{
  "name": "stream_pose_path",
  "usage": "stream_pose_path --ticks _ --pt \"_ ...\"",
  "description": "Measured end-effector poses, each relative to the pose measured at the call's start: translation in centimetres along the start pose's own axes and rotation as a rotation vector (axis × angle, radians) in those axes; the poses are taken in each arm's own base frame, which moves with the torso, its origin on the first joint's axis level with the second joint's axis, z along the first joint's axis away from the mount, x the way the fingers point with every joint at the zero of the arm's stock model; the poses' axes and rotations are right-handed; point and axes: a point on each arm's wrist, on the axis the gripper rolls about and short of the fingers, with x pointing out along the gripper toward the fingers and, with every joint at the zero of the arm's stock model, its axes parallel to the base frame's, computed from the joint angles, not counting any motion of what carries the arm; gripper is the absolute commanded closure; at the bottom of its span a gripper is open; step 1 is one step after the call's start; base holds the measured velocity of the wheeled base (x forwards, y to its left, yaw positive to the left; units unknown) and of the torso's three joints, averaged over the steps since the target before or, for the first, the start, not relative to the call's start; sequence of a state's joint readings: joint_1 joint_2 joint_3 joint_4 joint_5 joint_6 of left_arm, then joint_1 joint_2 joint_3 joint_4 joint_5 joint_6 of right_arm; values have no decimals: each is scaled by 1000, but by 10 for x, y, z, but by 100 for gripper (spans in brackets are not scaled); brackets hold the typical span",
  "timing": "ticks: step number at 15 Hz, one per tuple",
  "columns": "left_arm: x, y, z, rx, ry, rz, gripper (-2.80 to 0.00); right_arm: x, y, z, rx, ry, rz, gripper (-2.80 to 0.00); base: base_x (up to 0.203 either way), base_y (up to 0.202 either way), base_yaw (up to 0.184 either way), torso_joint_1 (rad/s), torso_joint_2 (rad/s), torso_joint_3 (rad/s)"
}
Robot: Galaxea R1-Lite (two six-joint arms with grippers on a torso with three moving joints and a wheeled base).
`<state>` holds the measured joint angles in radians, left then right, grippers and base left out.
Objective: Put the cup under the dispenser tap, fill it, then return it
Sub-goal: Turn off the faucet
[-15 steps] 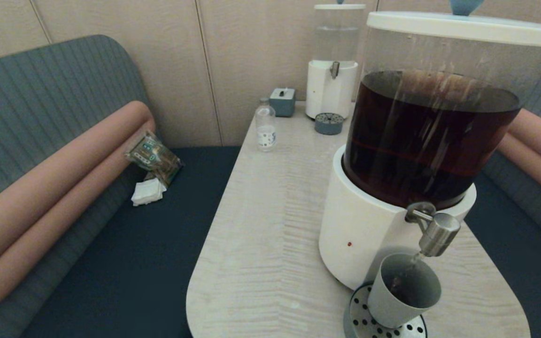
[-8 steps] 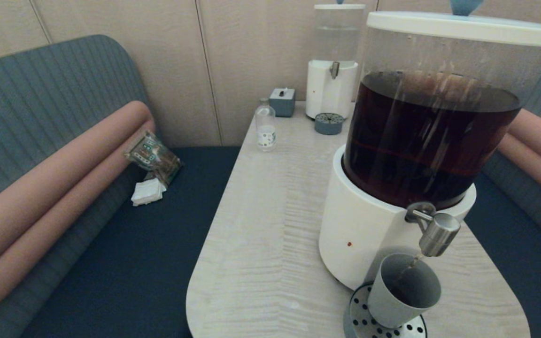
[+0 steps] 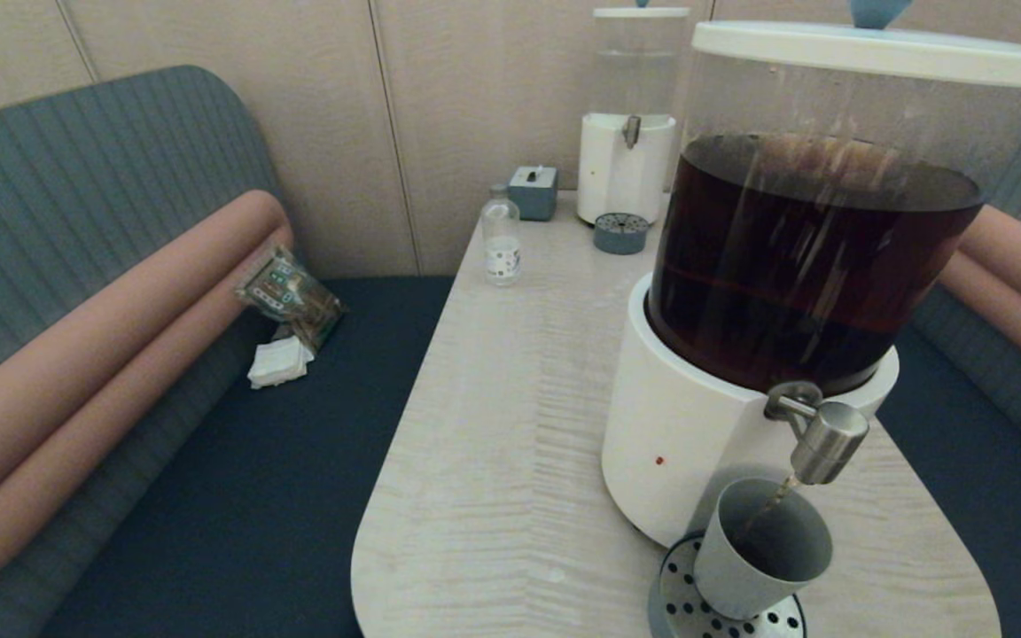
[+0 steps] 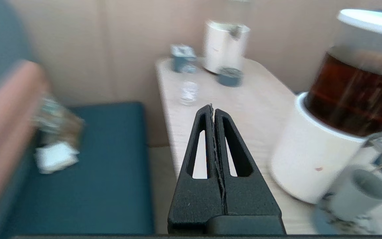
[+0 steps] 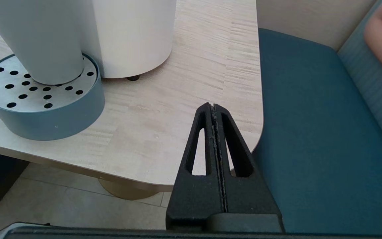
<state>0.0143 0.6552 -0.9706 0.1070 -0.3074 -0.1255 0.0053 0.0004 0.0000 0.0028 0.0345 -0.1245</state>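
The grey cup [image 3: 763,549] stands on the perforated drip tray [image 3: 683,611] under the brushed-steel tap [image 3: 827,443] of the big dispenser [image 3: 794,266]. A thin brown stream runs from the tap into the cup. The right wrist view shows the cup's lower wall [image 5: 41,43] on the tray [image 5: 41,99]. My right gripper [image 5: 213,107] is shut and empty, low at the table's near right corner, apart from the cup. My left gripper [image 4: 212,108] is shut and empty, off the table's left edge. The cup [image 4: 356,194] shows blurred in that view. Neither gripper appears in the head view.
A small clear bottle [image 3: 502,241], a grey box [image 3: 533,192] and a smaller clear-liquid dispenser [image 3: 627,133] with its own drip tray [image 3: 621,233] stand at the table's far end. A snack packet [image 3: 289,297] and a napkin [image 3: 280,361] lie on the left bench. Benches flank the table.
The stream keeps running from the tap into the cup. Cup, tray and dispenser have not moved in the head view.
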Motion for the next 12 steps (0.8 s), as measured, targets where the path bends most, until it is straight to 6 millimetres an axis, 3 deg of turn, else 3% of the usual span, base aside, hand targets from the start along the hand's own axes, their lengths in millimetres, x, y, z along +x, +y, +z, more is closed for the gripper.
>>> stream_pose_path --ticks 3,8,12 --pt "40 8 8 -39 92 -177 0 0 0 0 0 0 0 0 0 0 0 0 0 0" --pt "91 6 14 43 182 -692 0 0 0 0 0 0 0 0 0 0 0 0 0 0" --pt "134 -3 23 148 257 -772 0 0 0 0 0 0 0 0 0 0 0 0 0 0"
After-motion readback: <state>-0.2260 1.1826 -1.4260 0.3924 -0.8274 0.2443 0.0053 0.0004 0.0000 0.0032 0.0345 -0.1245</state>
